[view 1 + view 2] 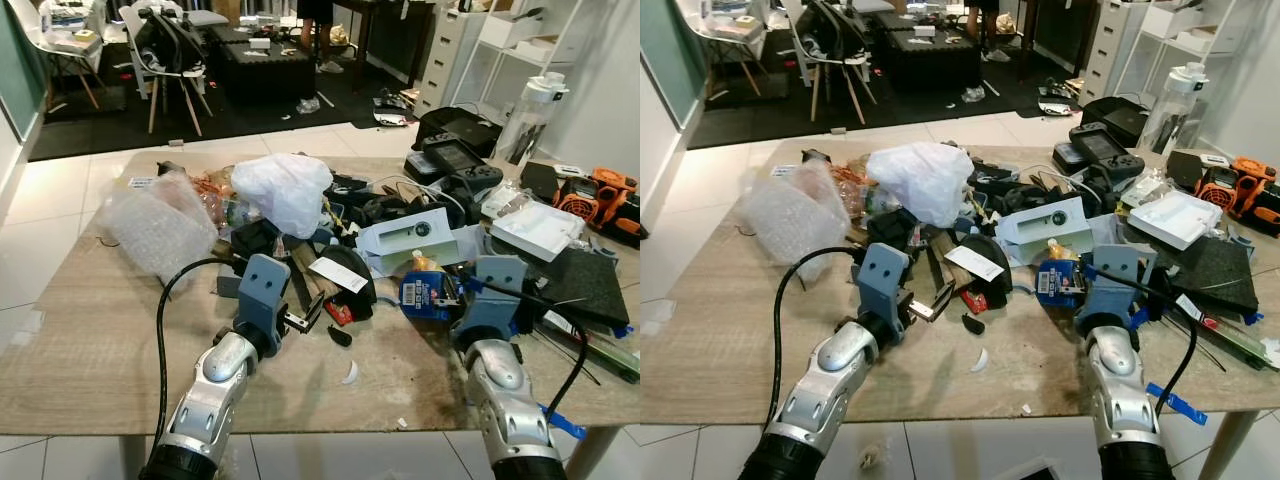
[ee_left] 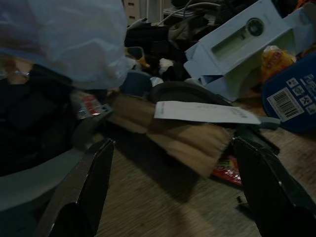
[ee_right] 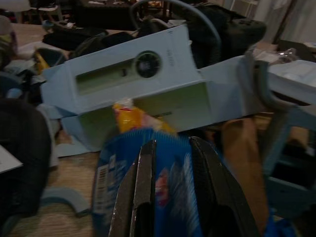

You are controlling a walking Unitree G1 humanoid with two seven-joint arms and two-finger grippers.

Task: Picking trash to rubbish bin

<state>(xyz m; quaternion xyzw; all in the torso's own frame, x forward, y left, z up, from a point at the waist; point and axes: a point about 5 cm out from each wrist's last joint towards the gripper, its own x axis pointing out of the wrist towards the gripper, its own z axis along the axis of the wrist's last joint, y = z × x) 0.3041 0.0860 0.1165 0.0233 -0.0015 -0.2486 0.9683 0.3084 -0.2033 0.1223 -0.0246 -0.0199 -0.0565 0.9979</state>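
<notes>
Trash is heaped across the middle of the wooden table [image 1: 90, 340]: a white plastic bag [image 1: 285, 190], bubble wrap [image 1: 155, 225], a pale flattened carton [image 1: 415, 235] and a blue snack packet [image 1: 425, 292]. My left gripper [image 1: 305, 315] hovers open just above the table. In its wrist view its fingers [image 2: 84, 192] stand wide apart before a strip of brown cardboard [image 2: 182, 138] with a white paper slip [image 2: 202, 112] over it. My right gripper [image 3: 170, 145] has its fingers drawn close together on the blue packet [image 3: 118, 197], with the carton [image 3: 128, 69] right behind.
A red wrapper [image 1: 338, 312] and a white scrap [image 1: 350, 373] lie between the arms. On the right are a black foam pad [image 1: 585, 280], a white tray [image 1: 540, 228], orange tools [image 1: 600, 190] and a water bottle [image 1: 535, 115]. Chairs and dark furniture stand beyond the table.
</notes>
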